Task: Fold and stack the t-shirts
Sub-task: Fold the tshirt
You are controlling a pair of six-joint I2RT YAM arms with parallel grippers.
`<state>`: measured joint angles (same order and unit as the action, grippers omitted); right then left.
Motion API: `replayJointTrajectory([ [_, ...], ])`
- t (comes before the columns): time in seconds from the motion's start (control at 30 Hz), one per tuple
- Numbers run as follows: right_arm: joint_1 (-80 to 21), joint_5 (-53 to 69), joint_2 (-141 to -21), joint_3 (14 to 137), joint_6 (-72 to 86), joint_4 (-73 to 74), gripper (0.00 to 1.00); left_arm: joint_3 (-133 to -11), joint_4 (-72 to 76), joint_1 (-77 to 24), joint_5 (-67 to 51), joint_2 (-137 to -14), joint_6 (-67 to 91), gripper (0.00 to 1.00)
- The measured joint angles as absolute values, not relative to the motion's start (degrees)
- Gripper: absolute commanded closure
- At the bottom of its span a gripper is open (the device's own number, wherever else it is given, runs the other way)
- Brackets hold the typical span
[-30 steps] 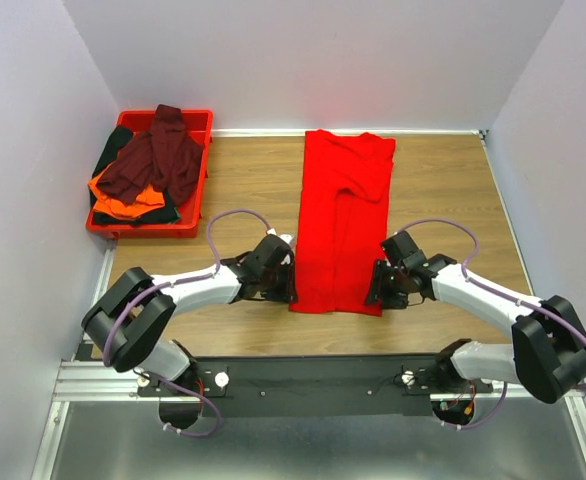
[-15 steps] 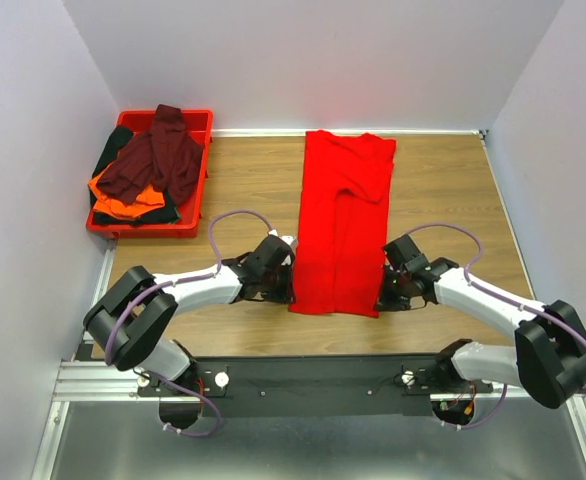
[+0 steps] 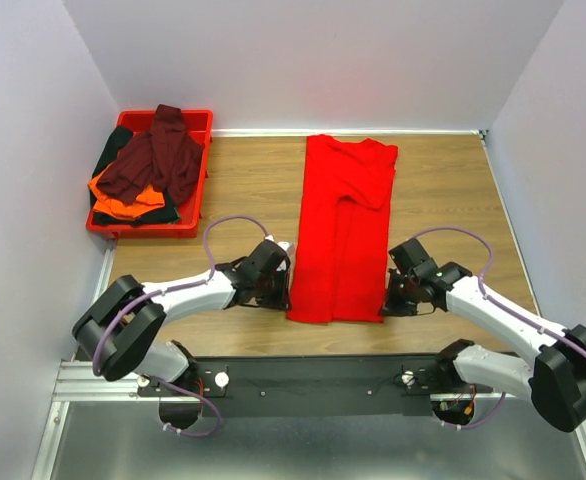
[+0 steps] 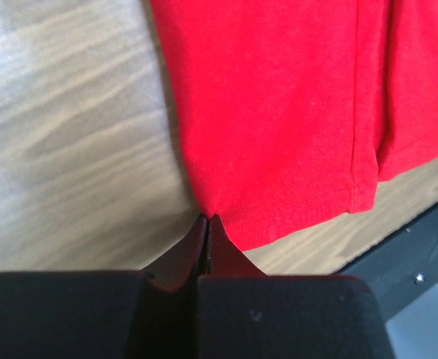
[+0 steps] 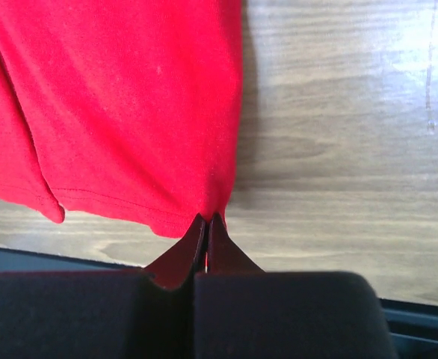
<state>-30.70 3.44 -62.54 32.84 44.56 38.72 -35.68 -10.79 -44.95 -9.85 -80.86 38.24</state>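
Top external: clamped on near corners of red shirt [image 3: 343, 230] with left gripper [image 3: 286, 299] and right gripper [image 3: 387, 306]; fold in hand; next, even lift toward collar.

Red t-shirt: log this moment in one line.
left tool: shut on red t-shirt, near-left hem | right tool: shut on near-right hem | shirt: lying on table | other shirts: piled in tray
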Motion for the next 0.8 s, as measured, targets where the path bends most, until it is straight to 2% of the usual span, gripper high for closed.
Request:
replayJointTrajectory([
  [0.2, -30.7, 3.2, -61.5, 34.2, 44.5, 40.9, 1.00, -37.1, -13.7, -45.7, -9.8, -78.9, 38.5, 1.00],
  [0.33, -30.8, -0.7, -64.2, 38.5, 44.1, 40.7, 1.00, -42.4, -15.9, -45.1, -8.7, -80.2, 37.7, 1.00],
  [0.63, -30.7, -16.4, -81.6, 54.8, 42.0, 33.3, 1.00, -60.7, -14.8, -39.9, -6.5, -91.7, 36.1, 1.00],
  [0.8, -30.2, -21.8, -89.3, 61.1, 40.5, 29.1, 1.00, -66.8, -11.9, -37.3, -6.0, -98.9, 37.8, 1.00],
])
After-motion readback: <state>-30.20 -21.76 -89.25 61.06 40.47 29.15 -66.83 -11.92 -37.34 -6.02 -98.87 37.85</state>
